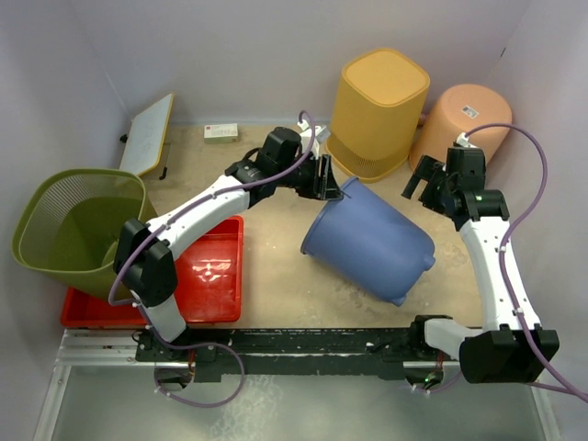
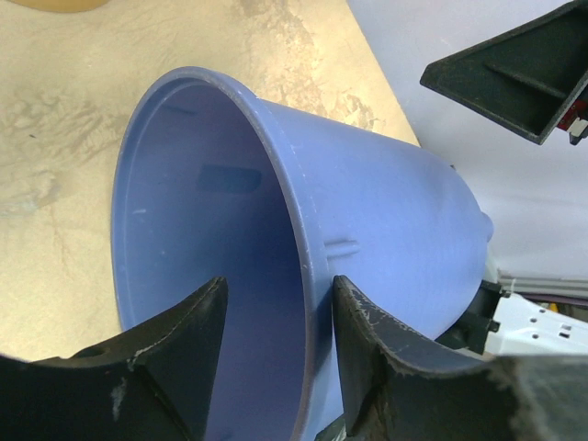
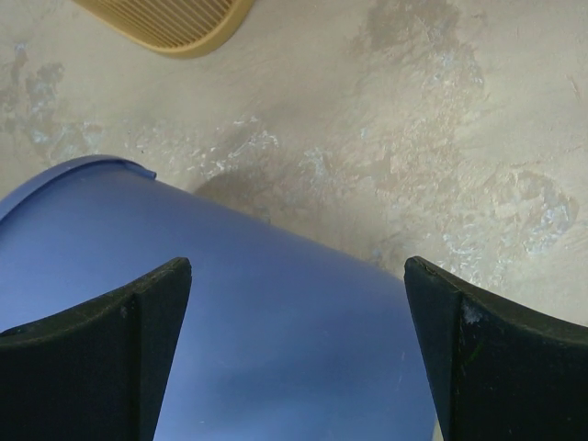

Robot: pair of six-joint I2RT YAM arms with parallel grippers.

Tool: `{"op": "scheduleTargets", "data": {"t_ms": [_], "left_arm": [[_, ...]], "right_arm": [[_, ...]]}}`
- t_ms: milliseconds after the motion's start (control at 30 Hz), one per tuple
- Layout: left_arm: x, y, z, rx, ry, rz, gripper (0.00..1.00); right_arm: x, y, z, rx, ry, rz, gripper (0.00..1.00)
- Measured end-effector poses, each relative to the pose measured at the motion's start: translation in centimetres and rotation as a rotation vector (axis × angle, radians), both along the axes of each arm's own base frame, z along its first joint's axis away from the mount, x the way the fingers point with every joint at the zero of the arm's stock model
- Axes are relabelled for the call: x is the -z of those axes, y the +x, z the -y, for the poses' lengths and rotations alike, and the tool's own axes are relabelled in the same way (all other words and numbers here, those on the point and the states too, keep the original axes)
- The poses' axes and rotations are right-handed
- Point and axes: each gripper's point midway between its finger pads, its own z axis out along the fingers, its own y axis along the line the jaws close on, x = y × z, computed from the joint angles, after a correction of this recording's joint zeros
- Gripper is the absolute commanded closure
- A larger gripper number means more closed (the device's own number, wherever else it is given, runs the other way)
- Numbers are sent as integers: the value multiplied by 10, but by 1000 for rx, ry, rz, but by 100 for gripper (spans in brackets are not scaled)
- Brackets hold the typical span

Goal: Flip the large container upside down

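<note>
The large blue container [image 1: 372, 239] lies tilted on its side in the middle of the table, its mouth facing the far left. My left gripper [image 1: 333, 182] is at its upper rim. In the left wrist view the left gripper [image 2: 276, 280] straddles the container's rim [image 2: 308, 276]. One finger is inside and apart from the wall. The other finger [image 2: 367, 331] touches the outside, so the jaws stand open. My right gripper [image 1: 418, 184] hovers wide open over the container's side. In the right wrist view the right gripper [image 3: 296, 266] has the blue wall [image 3: 230, 322] below it.
An upside-down yellow bin [image 1: 378, 110] and an orange bucket [image 1: 464, 119] stand at the far right. A green mesh basket [image 1: 73, 220] and a red tray [image 1: 216, 276] are on the left. A white board [image 1: 147, 133] and a small box [image 1: 220, 133] are at the back.
</note>
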Motion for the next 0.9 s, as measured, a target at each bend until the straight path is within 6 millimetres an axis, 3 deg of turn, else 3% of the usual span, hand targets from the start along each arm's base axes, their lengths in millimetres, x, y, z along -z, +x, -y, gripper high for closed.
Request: {"op": "scheduleTargets", "data": {"t_ms": [133, 200, 233, 500, 567, 600, 767, 900], "left_arm": [[-4, 1, -8, -17, 30, 35, 82], [-7, 2, -11, -26, 36, 51, 98], [-9, 2, -12, -30, 38, 62, 100], [-6, 6, -25, -45, 24, 59, 100], [-5, 11, -38, -55, 0, 42, 100], [-5, 26, -66, -106, -13, 33, 100], [-5, 44, -96, -175, 2, 46, 100], [-4, 48, -102, -182, 15, 59, 100]], "right_arm": [[1, -1, 0, 3, 5, -4, 0], [1, -1, 1, 5, 4, -5, 0], [1, -1, 1, 6, 4, -7, 0], [5, -10, 3, 4, 2, -38, 0], [4, -13, 0, -12, 11, -38, 0], [3, -19, -4, -37, 23, -29, 0], [0, -27, -13, -79, 51, -5, 0], [0, -30, -28, -144, 112, 17, 0]]}}
